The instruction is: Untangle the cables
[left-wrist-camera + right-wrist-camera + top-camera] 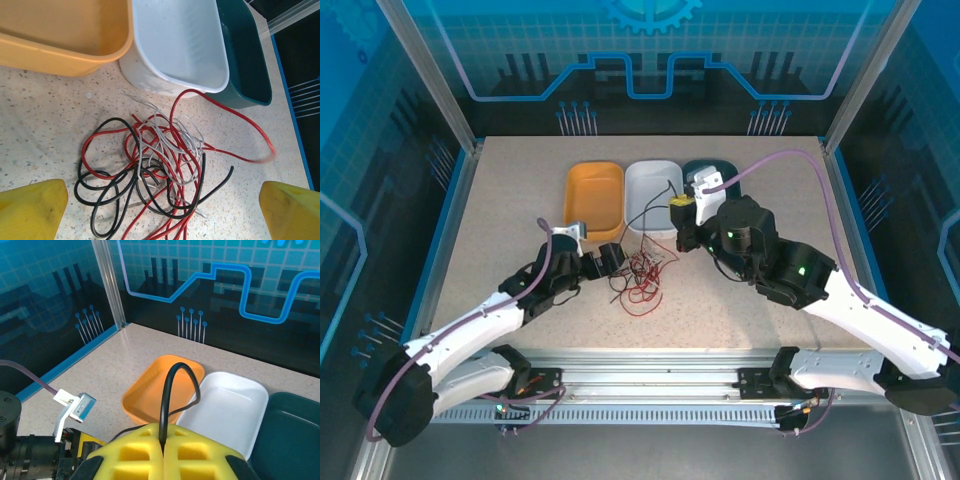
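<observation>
The cables [150, 165], red, black and pale grey strands, lie looped in a tangle on the speckled table just in front of the trays. The same cables [642, 275] sit between the two arms in the top view. My left gripper [160, 212] hovers open over the tangle, its yellow fingertips [31, 210] wide apart with nothing between them. It is at the tangle's left side [610, 258] seen from above. My right gripper [163, 442] is shut on a black cable [167, 390] that arches up out of its pads. This gripper [682, 207] is raised over the white tray's near edge.
Three trays stand side by side behind the tangle: orange [595, 197], white [653, 190] and dark teal [720, 170]. In the left wrist view the white tray [175, 45] is close to the cables. A glass enclosure walls the table [520, 190].
</observation>
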You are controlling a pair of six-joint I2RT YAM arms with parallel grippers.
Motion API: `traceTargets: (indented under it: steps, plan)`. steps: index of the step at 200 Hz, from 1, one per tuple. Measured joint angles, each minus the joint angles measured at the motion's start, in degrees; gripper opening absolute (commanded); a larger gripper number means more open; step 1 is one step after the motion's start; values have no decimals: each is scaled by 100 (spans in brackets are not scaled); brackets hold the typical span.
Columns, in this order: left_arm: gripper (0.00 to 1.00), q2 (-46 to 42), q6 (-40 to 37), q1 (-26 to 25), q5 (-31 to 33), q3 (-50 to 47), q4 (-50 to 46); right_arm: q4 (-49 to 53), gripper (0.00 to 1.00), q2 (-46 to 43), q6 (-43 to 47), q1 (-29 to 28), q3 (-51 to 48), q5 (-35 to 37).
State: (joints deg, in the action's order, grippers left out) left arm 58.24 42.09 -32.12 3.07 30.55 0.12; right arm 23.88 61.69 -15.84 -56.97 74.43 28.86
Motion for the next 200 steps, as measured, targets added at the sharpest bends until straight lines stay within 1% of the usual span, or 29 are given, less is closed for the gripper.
traceTargets:
  steps: [53,82,107,133,155,177,200]
  plan:
    - [99,-234,66,0,234,-63,-79,46,0,238,-63,17,15,-83]
    - [99,-260,144,0,326,-83,-138,417,0,339,-175,251,243,-46]
    - [99,-271,146,0,358,-83,-138,925,0,509,-289,811,710,-39]
    - [99,-275,146,0,363,-83,-138,1440,0,822,-319,1672,1224,-221]
    - [99,-282,146,0,361,-83,-153,1978,0,1322,-157,2302,1786,-389]
    - [99,-306,146,0,367,-83,-205,2402,0,1869,85,2656,2286,-385]
    - [99,-374,146,0,424,-83,-302,2763,0,2343,317,2911,2601,-367]
